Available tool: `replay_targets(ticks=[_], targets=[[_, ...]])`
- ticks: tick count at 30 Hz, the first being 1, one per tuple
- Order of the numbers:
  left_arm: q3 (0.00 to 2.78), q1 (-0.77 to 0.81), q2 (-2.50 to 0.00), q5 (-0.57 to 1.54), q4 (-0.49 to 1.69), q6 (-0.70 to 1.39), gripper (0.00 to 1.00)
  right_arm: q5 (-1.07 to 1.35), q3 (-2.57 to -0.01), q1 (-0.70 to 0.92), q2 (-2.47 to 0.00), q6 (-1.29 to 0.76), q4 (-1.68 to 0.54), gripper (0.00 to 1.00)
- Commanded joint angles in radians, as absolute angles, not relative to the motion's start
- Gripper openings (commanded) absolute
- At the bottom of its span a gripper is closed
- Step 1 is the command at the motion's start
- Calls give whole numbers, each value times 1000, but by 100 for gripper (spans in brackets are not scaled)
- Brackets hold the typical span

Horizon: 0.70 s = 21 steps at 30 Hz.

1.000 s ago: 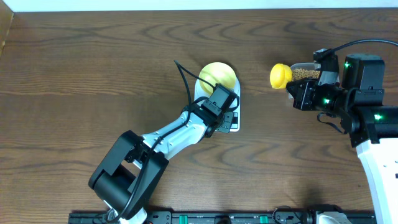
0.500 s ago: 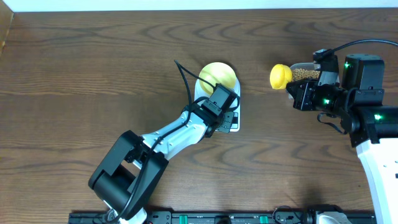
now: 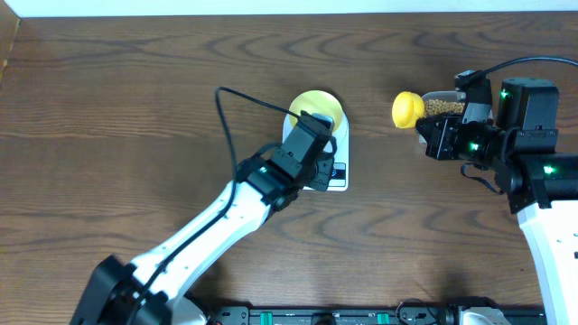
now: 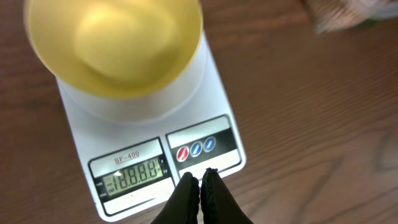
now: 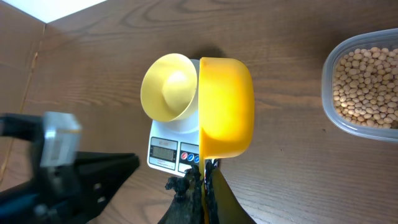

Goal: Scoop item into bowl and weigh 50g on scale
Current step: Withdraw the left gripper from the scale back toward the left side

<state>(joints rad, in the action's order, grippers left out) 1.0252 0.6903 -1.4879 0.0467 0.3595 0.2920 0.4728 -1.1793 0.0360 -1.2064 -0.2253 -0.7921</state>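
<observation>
The pale-yellow bowl (image 3: pixel 317 109) stands empty on the white scale (image 3: pixel 340 180); both also show in the left wrist view, bowl (image 4: pixel 112 43) on scale (image 4: pixel 143 149), whose display is lit. My left gripper (image 4: pixel 200 179) is shut and empty, its tips in the air well above the scale. My right gripper (image 5: pixel 205 168) is shut on the handle of a bright yellow scoop (image 5: pixel 225 107), held on its side over the table right of the scale (image 5: pixel 174 152) and bowl (image 5: pixel 168 87). Tan beans (image 5: pixel 365 87) fill a clear tub (image 3: pixel 442 106).
The clear tub (image 5: pixel 329 93) sits at the right, just behind the right gripper in the overhead view. The left arm (image 3: pixel 226 217) stretches diagonally from the front left to the scale. Dark wood table (image 3: pixel 135 99) all around.
The left arm has stretched out and lifted, its cable swinging left; its gripper is now well above the scale. The right arm and scoop have not moved.
</observation>
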Motion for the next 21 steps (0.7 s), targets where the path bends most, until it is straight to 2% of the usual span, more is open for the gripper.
replay_targets(ticks=[1,6,15,17,21], targets=[[1025,691,-1432,41,363,299,8,469,-1196,31,-1198,-206,-789,1],[1025,690,-1415,20,358,177,8,459,-1196,31,-1198,-178,-781,1],[1025,648,-1420,-349,342,149,8,390,-1196,31,-1198,-174,-766,1],[1025,602,-1429,-410,262,145,8,391,-1196,31,-1198,-175,-744,1],[1025,476,-1469,-412,-65,124,8,390,-1196,31,-1198,-174,-703,1]])
